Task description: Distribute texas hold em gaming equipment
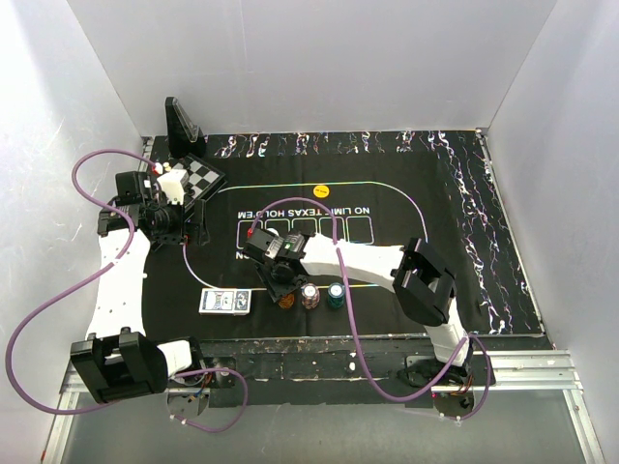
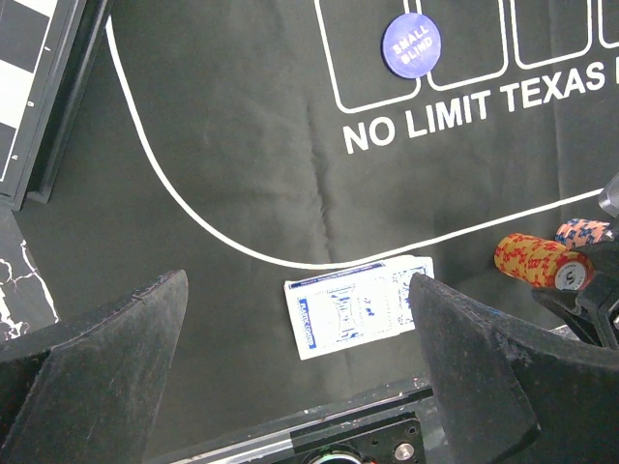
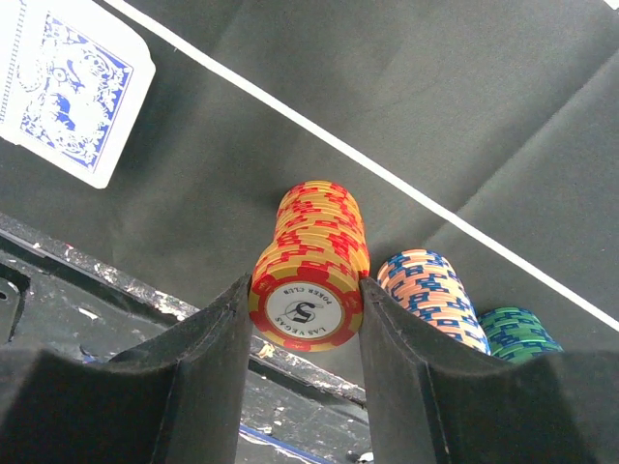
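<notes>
My right gripper [image 1: 284, 282] is shut on a stack of orange-and-red poker chips [image 3: 314, 242], whose top chip shows a "5" between the fingers [image 3: 218, 367]. The stack is near the front edge of the mat [image 1: 387, 242]. Beside it stand a white-and-blue chip stack [image 3: 430, 295] and a teal stack [image 3: 517, 333]. The blue-and-white card deck [image 1: 225, 303] lies flat to the left and also shows in the left wrist view [image 2: 358, 306]. My left gripper [image 2: 298, 285] is open and empty near the chessboard. A blue "small blind" disc [image 2: 411, 44] and a yellow disc [image 1: 320, 189] lie on the mat.
A chessboard [image 1: 205, 178] with pieces sits at the back left, next to the left wrist. A black stand [image 1: 180, 124] rises behind it. A small red marker [image 1: 251, 232] sits by the right wrist. White walls close in on three sides.
</notes>
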Tool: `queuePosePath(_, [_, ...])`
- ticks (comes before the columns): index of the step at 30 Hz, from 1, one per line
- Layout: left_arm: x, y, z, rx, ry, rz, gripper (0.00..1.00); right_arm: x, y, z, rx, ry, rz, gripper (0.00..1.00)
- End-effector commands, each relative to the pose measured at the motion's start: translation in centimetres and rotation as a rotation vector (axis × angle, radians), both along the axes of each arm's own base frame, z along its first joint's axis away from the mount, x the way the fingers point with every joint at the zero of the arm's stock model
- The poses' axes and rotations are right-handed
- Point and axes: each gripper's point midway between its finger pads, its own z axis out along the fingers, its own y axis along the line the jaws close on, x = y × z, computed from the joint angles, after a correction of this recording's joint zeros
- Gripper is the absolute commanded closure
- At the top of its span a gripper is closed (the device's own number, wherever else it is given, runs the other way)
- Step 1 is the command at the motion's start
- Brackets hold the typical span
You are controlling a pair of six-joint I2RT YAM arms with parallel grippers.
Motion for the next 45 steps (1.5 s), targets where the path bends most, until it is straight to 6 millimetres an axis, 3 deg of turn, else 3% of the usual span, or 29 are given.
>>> queuePosePath(1, [0.8, 0.4, 2.1, 0.021, -0.079, 0.0, 0.0, 0.8, -0.5, 2.0, 0.006, -0.066, -0.025, 0.8])
queuePosePath(5, [0.8, 0.4, 2.2, 0.012, -0.081, -0.002, 0.0, 2.1, 0.0, 4.0, 0.023, -0.131, -0.019, 0.99])
queuePosePath(13, [1.5, -0.1, 3.3, -0.054, -0.096, -0.006, 0.0, 5.8, 4.1, 7.0, 0.138, -0.181, 0.005, 0.99])
queuePosePath(21, [2.7, 0.8, 3.7, -0.087, -0.097, 0.047, 0.0, 8.7, 9.9, 4.5, 0.199, -0.153, 0.065, 0.99])
queuePosePath(24, [2.5, 0.6, 3.4, -0.092, -0.09, 0.035, 0.0, 9.4, 11.2, 3.0, 0.214, -0.142, 0.069, 0.99])
queuePosePath(36, [2.7, 0.5, 3.3, -0.099, -0.09, 0.011, 0.0, 12.3, 12.7, 0.1, 0.242, -0.16, 0.036, 0.99])
queuePosePath(45, [2.6, 0.5, 2.7, -0.102, -0.075, 0.007, 0.0, 13.9, 12.3, -1.7, 0.229, -0.152, 0.013, 0.99])
